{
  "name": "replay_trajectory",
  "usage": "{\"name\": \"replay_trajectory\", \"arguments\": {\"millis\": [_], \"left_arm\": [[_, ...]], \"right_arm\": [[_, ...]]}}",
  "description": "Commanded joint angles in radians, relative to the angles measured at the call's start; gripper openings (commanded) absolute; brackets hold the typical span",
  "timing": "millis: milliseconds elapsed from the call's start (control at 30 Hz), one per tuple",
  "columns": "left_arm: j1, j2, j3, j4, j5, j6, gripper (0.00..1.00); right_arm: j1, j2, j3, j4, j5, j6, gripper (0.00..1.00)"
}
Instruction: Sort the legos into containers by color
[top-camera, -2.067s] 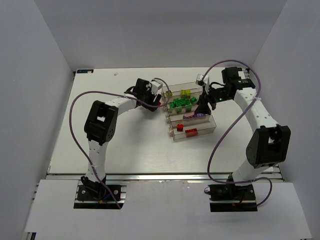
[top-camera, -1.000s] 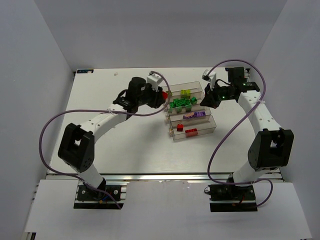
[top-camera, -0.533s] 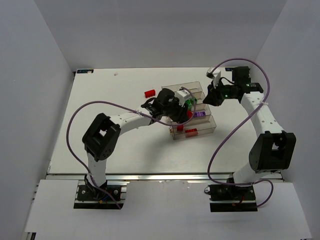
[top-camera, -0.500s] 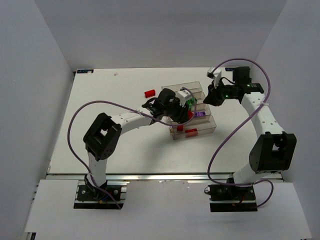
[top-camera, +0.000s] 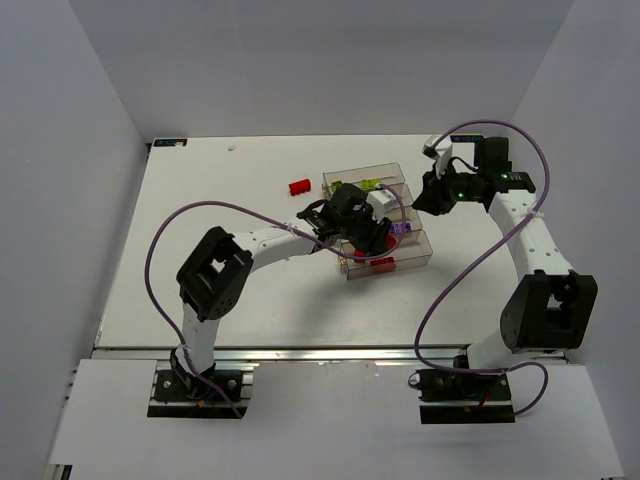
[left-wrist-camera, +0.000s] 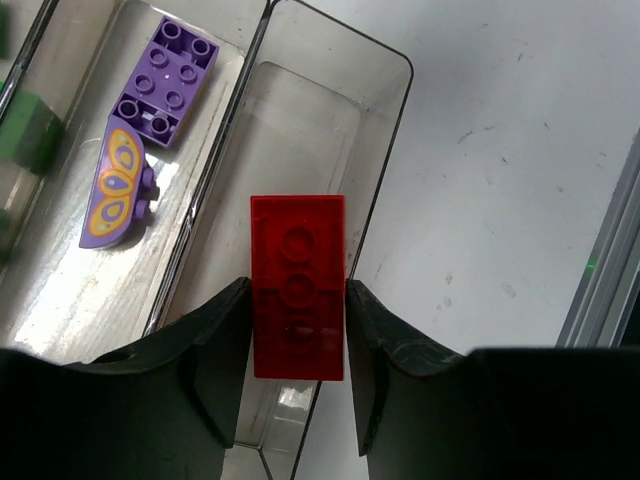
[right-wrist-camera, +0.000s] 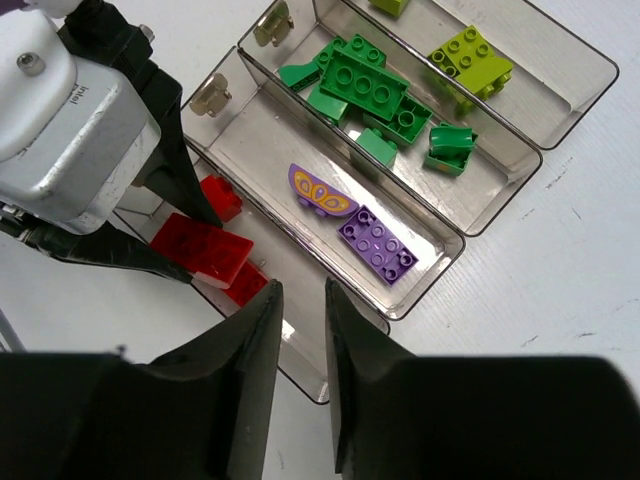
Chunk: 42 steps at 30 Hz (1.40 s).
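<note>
My left gripper (left-wrist-camera: 297, 288) is shut on a red lego (left-wrist-camera: 297, 285), underside up, held above the end of the nearest of the containers (left-wrist-camera: 385, 120). From the right wrist view that lego (right-wrist-camera: 205, 248) hangs over two red ones (right-wrist-camera: 220, 195) lying in that tray. The neighbouring tray holds a purple brick (right-wrist-camera: 377, 243) and a purple butterfly piece (right-wrist-camera: 322, 192). Green legos (right-wrist-camera: 365, 85) fill the third, yellow-green ones (right-wrist-camera: 470, 58) the farthest. My right gripper (right-wrist-camera: 302, 295) hovers beside the trays, open a little, with nothing between its fingers. One red lego (top-camera: 298, 187) lies loose on the table.
The four trays (top-camera: 420, 250) stand side by side in a slanted row mid-table. My left arm (top-camera: 270, 240) reaches across to them from the left. The right arm (top-camera: 520, 215) arcs along the right side, near the wall. White tabletop (top-camera: 220, 200) lies to the left.
My left arm swung from the far-left side of the trays to over the nearest tray, carrying the red lego. The right arm pulled back from the purple tray toward the right.
</note>
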<state>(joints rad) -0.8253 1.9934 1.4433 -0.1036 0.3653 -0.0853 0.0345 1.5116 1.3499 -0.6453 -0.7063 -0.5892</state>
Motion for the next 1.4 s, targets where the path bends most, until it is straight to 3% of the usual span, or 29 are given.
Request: {"name": "replay_trajectory", "arguments": {"millis": [0,133,300,433,467,533,633,700,800,1033,1367], "left_arm": [[-0.002,-0.015,0.042,-0.011,-0.029,0.012,0.53],[-0.001,-0.019,0.060,-0.028,-0.052,0.012,0.60],[0.003,-0.030,0.086,-0.047,-0.078,0.015,0.62],[0.054,-0.057,0.080,-0.050,-0.083,-0.011,0.51],[0.073,-0.071,0.072,-0.048,-0.081,-0.042,0.41],[0.152,-0.082,0.054,-0.047,-0.059,-0.070,0.30],[0.256,-0.108,0.026,-0.042,-0.057,-0.087,0.28],[0.316,-0.114,0.029,-0.057,-0.078,-0.054,0.41],[0.389,-0.097,0.039,-0.045,-0.095,-0.027,0.51],[0.457,0.026,0.092,0.005,-0.150,0.076,0.58],[0.462,0.188,0.226,0.039,-0.281,0.255,0.63]], "right_arm": [[-0.005,-0.022,-0.001,0.030,-0.013,0.008,0.31],[-0.005,-0.022,-0.001,0.029,-0.013,0.006,0.44],[-0.007,-0.027,0.000,0.027,-0.013,0.003,0.47],[-0.008,-0.031,-0.001,0.022,-0.025,-0.014,0.47],[-0.008,-0.031,-0.001,0.015,-0.035,-0.026,0.47],[-0.010,-0.031,-0.001,-0.004,-0.059,-0.047,0.48],[-0.010,-0.031,0.000,-0.033,-0.084,-0.103,0.51],[-0.010,-0.030,0.000,-0.040,-0.091,-0.127,0.53],[-0.010,-0.024,0.002,-0.051,-0.099,-0.139,0.56],[-0.010,-0.013,0.006,-0.051,-0.098,-0.147,0.66],[-0.013,-0.010,-0.003,-0.053,-0.091,-0.153,0.68]]}}
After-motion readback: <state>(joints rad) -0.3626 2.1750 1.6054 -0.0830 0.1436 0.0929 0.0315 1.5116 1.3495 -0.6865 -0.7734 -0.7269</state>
